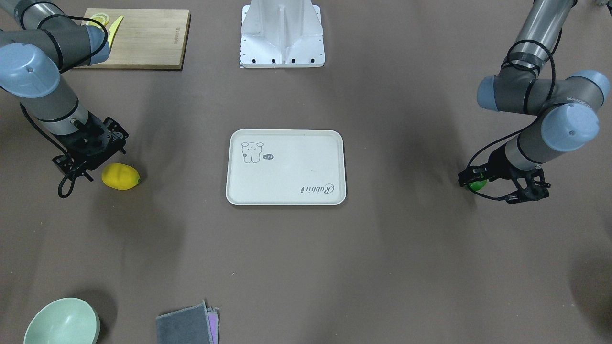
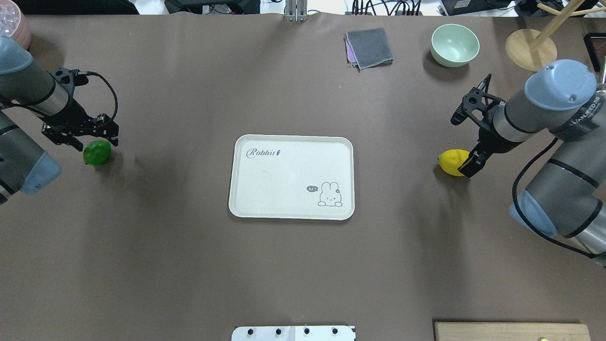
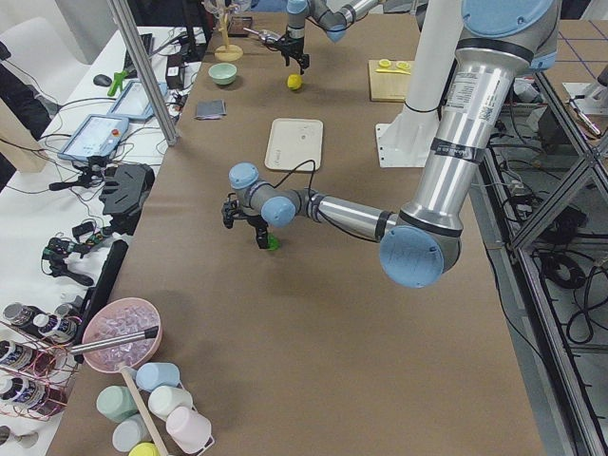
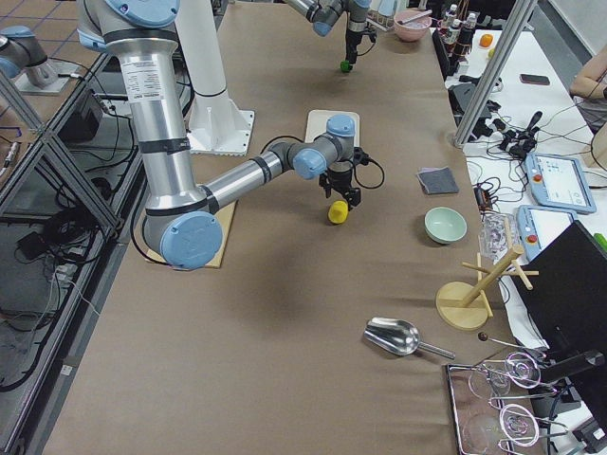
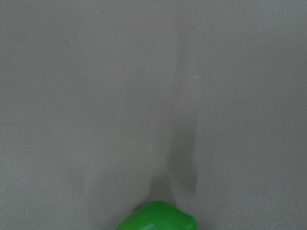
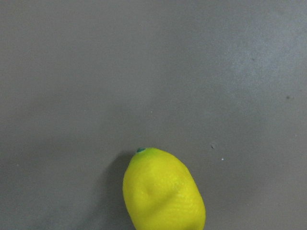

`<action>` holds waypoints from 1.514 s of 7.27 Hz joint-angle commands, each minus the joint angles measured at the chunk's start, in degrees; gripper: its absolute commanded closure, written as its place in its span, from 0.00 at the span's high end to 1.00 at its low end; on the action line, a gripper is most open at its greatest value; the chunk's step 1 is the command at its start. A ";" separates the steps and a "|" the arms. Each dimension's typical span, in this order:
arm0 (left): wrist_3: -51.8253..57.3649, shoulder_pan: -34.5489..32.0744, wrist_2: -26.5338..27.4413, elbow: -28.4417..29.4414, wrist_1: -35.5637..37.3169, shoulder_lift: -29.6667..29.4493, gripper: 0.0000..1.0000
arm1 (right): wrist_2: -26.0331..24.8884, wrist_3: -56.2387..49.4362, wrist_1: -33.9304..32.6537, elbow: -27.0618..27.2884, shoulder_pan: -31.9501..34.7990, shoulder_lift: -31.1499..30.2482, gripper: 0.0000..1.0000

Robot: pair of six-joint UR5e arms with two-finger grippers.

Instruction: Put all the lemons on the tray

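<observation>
The yellow lemon [image 1: 120, 176] lies on the brown table to the robot's right of the cream tray [image 1: 296, 162], which holds nothing. My right gripper [image 1: 93, 165] hovers close beside and over it, open. The lemon fills the lower middle of the right wrist view [image 6: 163, 191], with no fingers showing. The green lemon [image 2: 97, 152] lies to the robot's left of the tray [image 2: 284, 180]. My left gripper [image 2: 83, 139] is open just above and behind it. Only its top shows at the bottom edge of the left wrist view [image 5: 156, 218].
A wooden cutting board [image 1: 148, 38] with lemon slices [image 1: 100, 20] sits near the robot's base [image 1: 282, 36]. A pale green bowl [image 2: 454, 43], a folded grey cloth [image 2: 369, 47] and a wooden stand [image 2: 530, 47] are at the far edge.
</observation>
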 commanded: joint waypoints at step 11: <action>17.71 -12.98 -6.29 -24.53 52.42 -11.25 0.00 | 0.13 0.17 8.19 -7.76 -2.49 0.77 0.69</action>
